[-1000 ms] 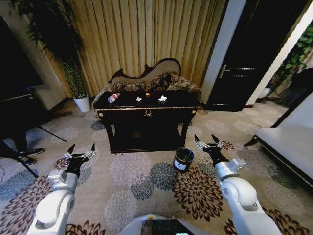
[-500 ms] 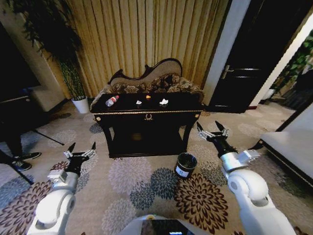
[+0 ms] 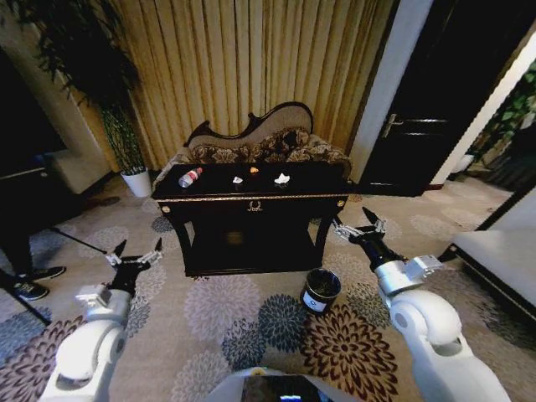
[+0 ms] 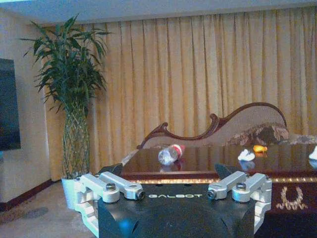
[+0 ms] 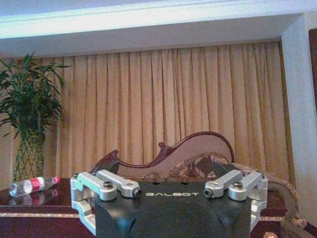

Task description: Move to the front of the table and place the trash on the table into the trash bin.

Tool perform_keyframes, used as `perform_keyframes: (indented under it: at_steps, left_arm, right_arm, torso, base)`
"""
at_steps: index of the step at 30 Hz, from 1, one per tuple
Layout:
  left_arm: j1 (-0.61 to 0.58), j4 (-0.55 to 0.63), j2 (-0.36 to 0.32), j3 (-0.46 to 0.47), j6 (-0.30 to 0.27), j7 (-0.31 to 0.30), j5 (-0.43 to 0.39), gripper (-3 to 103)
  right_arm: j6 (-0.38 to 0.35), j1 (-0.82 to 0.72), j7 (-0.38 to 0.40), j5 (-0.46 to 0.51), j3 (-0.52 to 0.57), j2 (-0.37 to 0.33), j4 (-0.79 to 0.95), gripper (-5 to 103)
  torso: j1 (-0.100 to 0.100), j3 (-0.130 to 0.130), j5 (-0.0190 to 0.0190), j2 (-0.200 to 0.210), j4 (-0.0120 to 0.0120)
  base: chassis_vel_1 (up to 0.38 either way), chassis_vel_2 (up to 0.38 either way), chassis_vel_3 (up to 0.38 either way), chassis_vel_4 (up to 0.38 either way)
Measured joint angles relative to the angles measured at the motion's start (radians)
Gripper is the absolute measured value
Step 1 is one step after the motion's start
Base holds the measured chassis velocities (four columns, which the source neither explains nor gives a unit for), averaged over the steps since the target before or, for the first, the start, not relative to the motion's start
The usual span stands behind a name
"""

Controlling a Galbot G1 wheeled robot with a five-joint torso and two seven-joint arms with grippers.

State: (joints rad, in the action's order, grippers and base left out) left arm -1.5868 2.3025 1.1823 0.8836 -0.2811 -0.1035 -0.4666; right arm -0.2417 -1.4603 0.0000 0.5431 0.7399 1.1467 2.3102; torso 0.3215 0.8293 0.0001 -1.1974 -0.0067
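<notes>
Here the dark surface [image 3: 251,198] carries a bottle [image 3: 190,177] lying on its side at the left end, with white scraps [image 3: 282,178] and an orange piece [image 3: 254,170] farther right. The bin [image 3: 320,290] stands on the carpet by the front right leg. The left gripper [image 3: 134,255] and right gripper [image 3: 358,228] hang spread wide, holding nothing.

On the bench [image 3: 251,189] the white scraps [image 3: 282,178] and orange piece [image 3: 254,170] are too small for us to identify. We see the sofa [image 3: 268,142] partly hidden behind it, the bin's [image 3: 320,291] label unreadable.
</notes>
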Motion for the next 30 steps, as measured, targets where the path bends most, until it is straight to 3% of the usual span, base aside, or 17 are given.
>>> perform_keyframes:
  at_steps: [7, 30]
  left_arm:
    - [0.031, 0.010, -0.028, 0.039, -0.039, -0.004, -0.062, 100]
    - [-0.007, -0.013, 0.004, 0.014, -0.020, 0.025, -0.008, 100]
  right_arm:
    - [-0.002, 0.002, 0.000, -0.002, 0.000, 0.010, -0.037, 100]
    - [0.001, 0.008, 0.000, -0.034, -0.016, 0.022, -0.043, 100]
  torso:
    - [0.000, 0.000, -0.0001, 0.000, 0.0001]
    - [0.000, 0.000, -0.0003, 0.000, 0.0002]
  base:
    - [-0.097, 0.110, 0.103, -0.099]
    - [-0.145, 0.152, 0.146, -0.149]
